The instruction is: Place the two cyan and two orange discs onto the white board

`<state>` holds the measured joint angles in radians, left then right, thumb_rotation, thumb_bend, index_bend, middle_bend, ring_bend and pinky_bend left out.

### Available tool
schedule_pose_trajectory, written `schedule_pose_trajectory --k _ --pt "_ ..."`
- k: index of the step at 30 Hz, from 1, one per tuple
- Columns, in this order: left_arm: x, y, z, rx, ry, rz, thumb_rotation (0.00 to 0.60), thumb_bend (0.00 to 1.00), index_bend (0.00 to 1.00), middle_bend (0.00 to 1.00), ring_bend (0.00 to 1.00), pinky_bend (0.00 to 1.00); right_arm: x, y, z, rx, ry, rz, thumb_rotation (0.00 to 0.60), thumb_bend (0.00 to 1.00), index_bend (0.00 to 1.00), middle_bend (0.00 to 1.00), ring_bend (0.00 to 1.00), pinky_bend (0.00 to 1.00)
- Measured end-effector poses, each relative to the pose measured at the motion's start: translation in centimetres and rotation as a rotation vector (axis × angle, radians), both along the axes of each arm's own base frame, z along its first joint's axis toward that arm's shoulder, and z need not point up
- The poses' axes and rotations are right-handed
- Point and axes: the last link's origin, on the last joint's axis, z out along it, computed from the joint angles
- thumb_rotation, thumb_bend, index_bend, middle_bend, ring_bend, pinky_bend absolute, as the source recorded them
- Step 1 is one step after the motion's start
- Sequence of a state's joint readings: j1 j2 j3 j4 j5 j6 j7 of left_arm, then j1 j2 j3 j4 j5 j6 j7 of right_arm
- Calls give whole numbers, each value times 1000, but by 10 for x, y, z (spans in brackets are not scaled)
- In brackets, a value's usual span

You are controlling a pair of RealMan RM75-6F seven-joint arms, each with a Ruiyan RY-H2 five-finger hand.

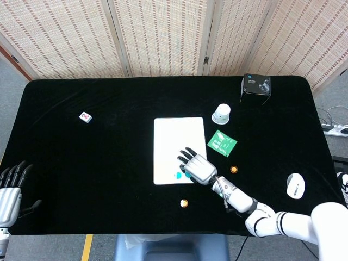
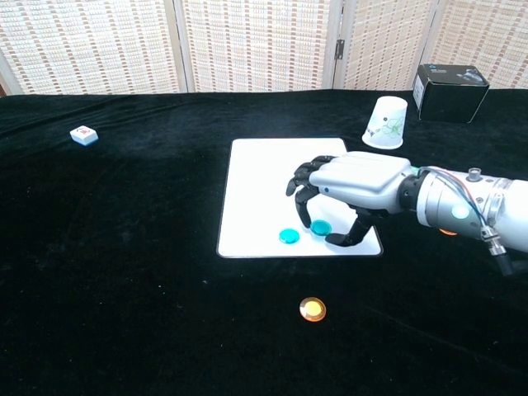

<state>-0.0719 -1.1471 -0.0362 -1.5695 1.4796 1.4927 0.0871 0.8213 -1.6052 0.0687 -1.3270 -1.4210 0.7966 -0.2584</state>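
Note:
The white board (image 1: 174,136) (image 2: 272,173) lies in the middle of the black table. One cyan disc (image 1: 178,175) (image 2: 288,236) rests near the board's front edge. My right hand (image 1: 197,167) (image 2: 351,186) hovers low over the board's front right corner. Its fingertips and thumb pinch the second cyan disc (image 1: 187,174) (image 2: 320,228), which sits at board level just right of the first. One orange disc (image 1: 184,203) (image 2: 313,309) lies on the cloth in front of the board. The other orange disc (image 1: 234,169) lies right of the board. My left hand (image 1: 10,187) waits at the table's front left edge, fingers apart and empty.
An upturned paper cup (image 1: 221,113) (image 2: 386,123) stands beyond the board's far right corner, with a black box (image 1: 255,85) (image 2: 450,81) behind it. A green packet (image 1: 222,143) lies right of the board. A small white block (image 1: 85,117) (image 2: 83,135) sits far left.

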Motion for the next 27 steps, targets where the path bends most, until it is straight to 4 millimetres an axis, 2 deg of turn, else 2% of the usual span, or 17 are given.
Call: schedule_pose_trajectory --k 4,9,15,18,22,27 --pt "-1 -1 0 0 1 4 600 225 54 24 13 0 1 1 -2 10 5 6 600 444 350 170 23 0" --pt "-1 0 0 1 3 4 600 225 54 24 13 0 2 2 0 7 -11 5 600 445 319 167 27 0" --pt "-2 1 0 3 -2 -2 600 224 54 24 12 0 -5 -3 24 -71 -48 -12 600 446 318 167 31 0" --pt "-2 2 0 3 -4 -5 600 225 54 24 12 0 -20 -6 45 -130 -59 -50 600 445 324 167 31 0" --pt "-1 2 -1 1 -6 -10 600 225 54 24 12 0 -51 -6 71 -191 -40 -134 600 444 354 168 28 0" --pt "1 3 -3 -3 -10 -21 600 225 54 23 12 0 -87 5 83 -207 -11 -233 600 445 364 169 26 0"
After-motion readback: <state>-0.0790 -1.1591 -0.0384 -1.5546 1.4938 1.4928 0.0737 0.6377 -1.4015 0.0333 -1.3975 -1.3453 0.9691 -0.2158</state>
